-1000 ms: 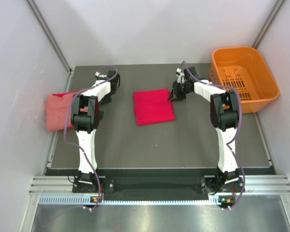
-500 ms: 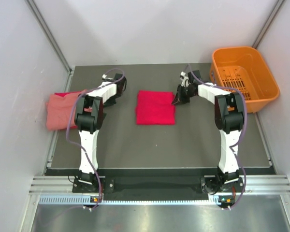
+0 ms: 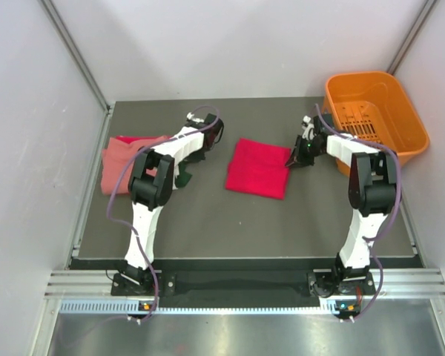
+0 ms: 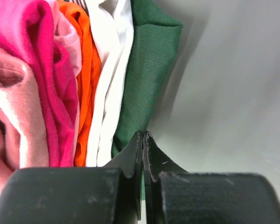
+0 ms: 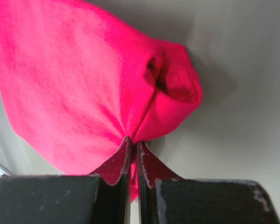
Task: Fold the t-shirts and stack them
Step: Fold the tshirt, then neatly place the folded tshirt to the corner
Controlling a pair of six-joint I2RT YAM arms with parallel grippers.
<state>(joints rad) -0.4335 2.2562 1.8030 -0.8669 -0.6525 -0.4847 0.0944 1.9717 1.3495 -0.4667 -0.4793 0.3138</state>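
Basket [image 3: 374,119], orange, is standing at the far right of the bench [image 3: 245,222]. The folded crimson t-shirt [image 3: 256,169] is lying mid-bench and a salmon pink t-shirt [image 3: 126,152] far left.

From the left wrist, the left tool [image 4: 143,136] is clenching the edge of the dark green t-shirt [image 4: 149,70], which is lying against a pale t-shirt [image 4: 111,70].

From the right wrist, the right tool [image 5: 133,140], closed tight, is pinching a fold of the crimson t-shirt.

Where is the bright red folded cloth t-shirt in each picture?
Top external: the bright red folded cloth t-shirt lies mid-picture.
Left wrist: not in it.
Right wrist: it fills the upper left, pinched at bottom centre.
Shared landmark: the right gripper shut on its edge, in the top and right wrist views.
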